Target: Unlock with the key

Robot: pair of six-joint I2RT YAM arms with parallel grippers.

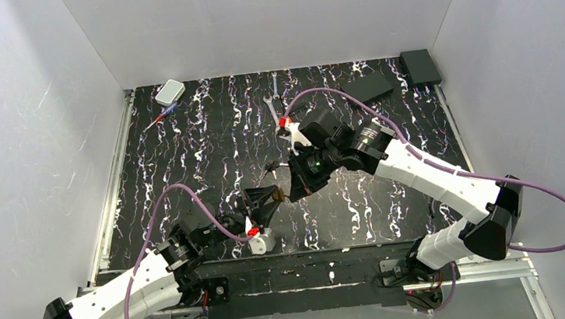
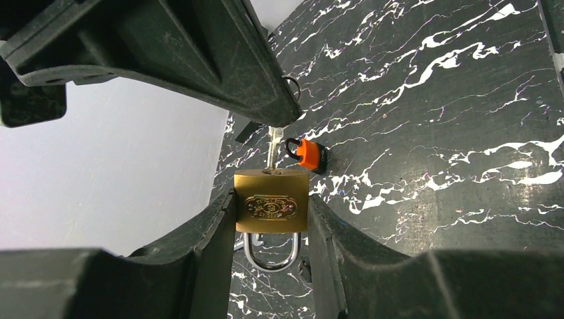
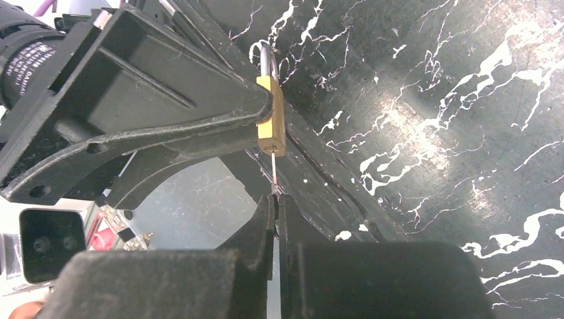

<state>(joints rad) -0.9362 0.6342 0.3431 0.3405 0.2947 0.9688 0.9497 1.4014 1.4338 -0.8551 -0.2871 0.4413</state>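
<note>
**Top external view.** The two arms meet over the near middle of the bench [image 1: 392, 196]. The left end effector [image 1: 266, 200] and right end effector [image 1: 295, 189] stand tip to tip. The key [image 3: 274, 174] and padlock [image 2: 271, 208] are too small to make out from here.

**Left wrist view.** The left end effector is partly closed and clamps the brass padlock by its two flanks. The shackle points back toward the wrist and the keyway faces away. The key's silvery blade meets the keyway face from above, under the right end effector's fingertip. A small orange lock [image 2: 307, 153] lies on the bench beyond, well apart from the work.

**Right wrist view.** The right end effector is pinched fully shut on the key's head. A length of bare blade spans from its tips to the padlock. How deep the blade sits cannot be told.

**Hazards, as judged.**
- If the blade is not fully home, turning could bend it or spin it within the pinch.
- The padlock is held only by smooth side faces, so turning force may rotate it in the clamp.
- The shackle has little room to spring out toward the left wrist.
</note>
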